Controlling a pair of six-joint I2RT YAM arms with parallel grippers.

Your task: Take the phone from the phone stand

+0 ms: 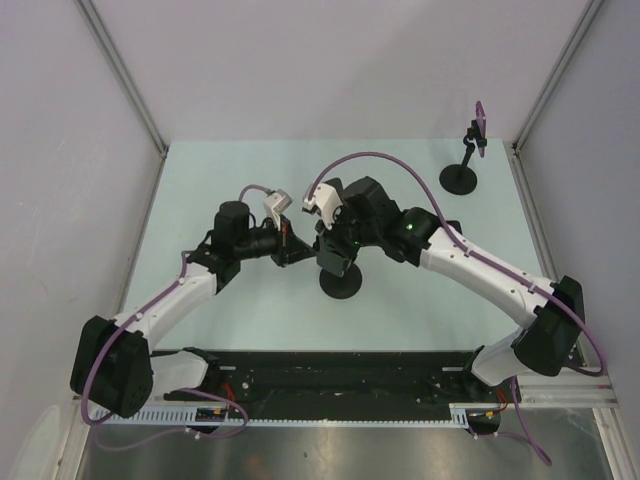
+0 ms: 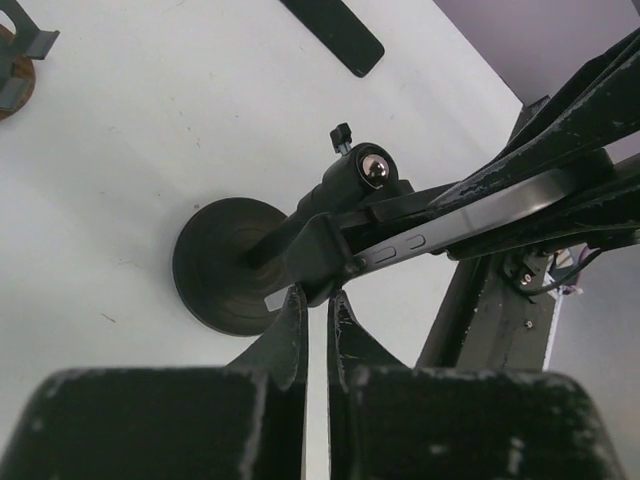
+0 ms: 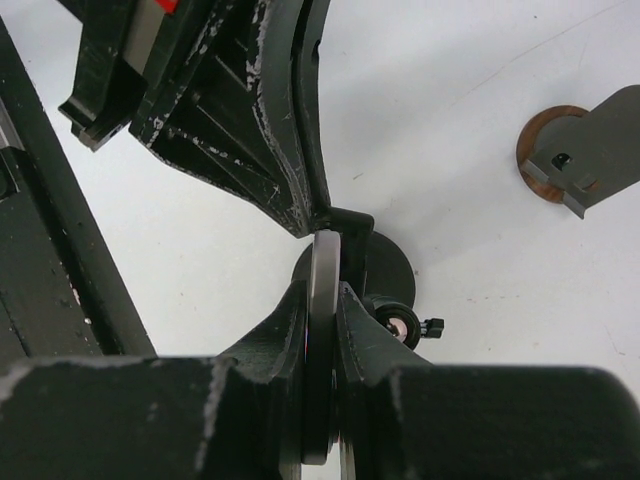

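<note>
The black phone stand has a round base [image 1: 340, 284] near the table's middle, also seen in the left wrist view [image 2: 222, 262]. The phone [image 3: 325, 255] shows edge-on, its silver side with buttons [image 2: 470, 215] still resting in the stand's cradle [image 3: 352, 222]. My right gripper [image 3: 325, 292] is shut on the phone from above, one finger on each face. My left gripper [image 2: 315, 297] is closed to a narrow gap, its tips pinching the lower part of the cradle [image 2: 322, 262]. In the top view both grippers [image 1: 293, 250] [image 1: 332, 262] meet over the stand and hide the phone.
A second black stand [image 1: 460, 178] with a purple clip [image 1: 481, 125] stands at the back right. A brown disc with a grey bracket [image 3: 565, 152] lies nearby. A flat black strip [image 2: 335, 35] lies beyond the stand. A black rail [image 1: 330, 375] runs along the near edge.
</note>
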